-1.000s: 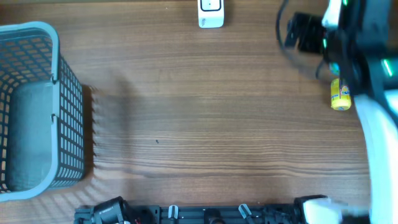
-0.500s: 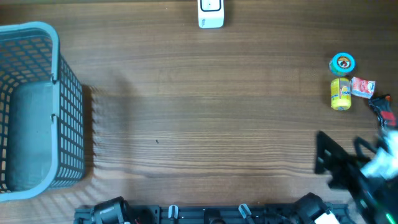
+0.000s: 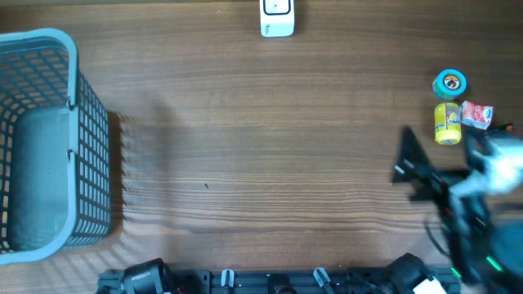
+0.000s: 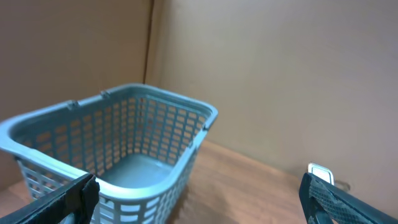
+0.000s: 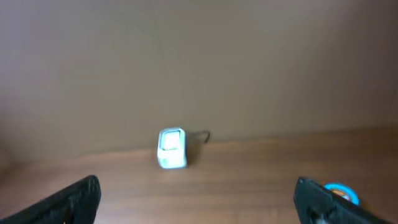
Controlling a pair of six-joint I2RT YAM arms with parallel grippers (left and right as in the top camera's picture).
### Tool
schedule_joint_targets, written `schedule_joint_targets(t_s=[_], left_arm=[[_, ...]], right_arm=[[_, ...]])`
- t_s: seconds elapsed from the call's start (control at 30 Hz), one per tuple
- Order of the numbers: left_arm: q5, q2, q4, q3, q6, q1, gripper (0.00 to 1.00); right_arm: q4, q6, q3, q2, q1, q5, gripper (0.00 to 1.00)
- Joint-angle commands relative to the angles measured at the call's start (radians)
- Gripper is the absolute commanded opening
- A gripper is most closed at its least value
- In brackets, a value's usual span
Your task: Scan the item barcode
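A white barcode scanner (image 3: 277, 18) stands at the table's far edge and shows small in the right wrist view (image 5: 171, 148). Four items lie at the far right: a teal round tin (image 3: 450, 82), a yellow bottle (image 3: 447, 124), a red-and-white packet (image 3: 477, 114) and a mostly hidden black-and-red one. My right gripper (image 3: 409, 169), blurred, hovers just in front of and left of them, open and empty. In its own view the right gripper (image 5: 199, 208) faces the scanner, with the tin (image 5: 339, 191) by the right finger. My left gripper (image 4: 199, 205) is open and empty, looking at the basket.
A grey-blue plastic mesh basket (image 3: 75, 122) fills the table's left side, and its rim (image 4: 155, 93) shows in the left wrist view. The arm mounts (image 3: 270, 282) line the near edge. A brown wall backs the table.
The right arm left the far right corner, uncovering the four items, swung to the near right, and has since come back a little toward them. The left arm has moved down a little.
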Motion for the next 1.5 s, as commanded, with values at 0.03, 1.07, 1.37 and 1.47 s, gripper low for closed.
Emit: schedule_joint_targets(t_s=[0.03,1.07,1.37,1.47], left_arm=[[0.045,-0.006,0.007,-0.024,-0.019,-0.064,1.00],[0.045,-0.006,-0.016,-0.024,-0.019,-0.119,1.00],[0.046,-0.006,-0.016,-0.024,-0.019,-0.119,1.00],[0.045,-0.006,-0.016,-0.024,-0.019,-0.119,1.00]], right_arm=[[0.013,-0.160,-0.064,0.181,0.005,0.031,1.00],[-0.166,-0.100,-0.064,-0.343,0.075,-0.130,1.00],[-0.175,0.008,-0.064,-0.370,0.075,0.278,1.00],[-0.188,0.000,-0.064,-0.370,0.075,0.277,1.00]])
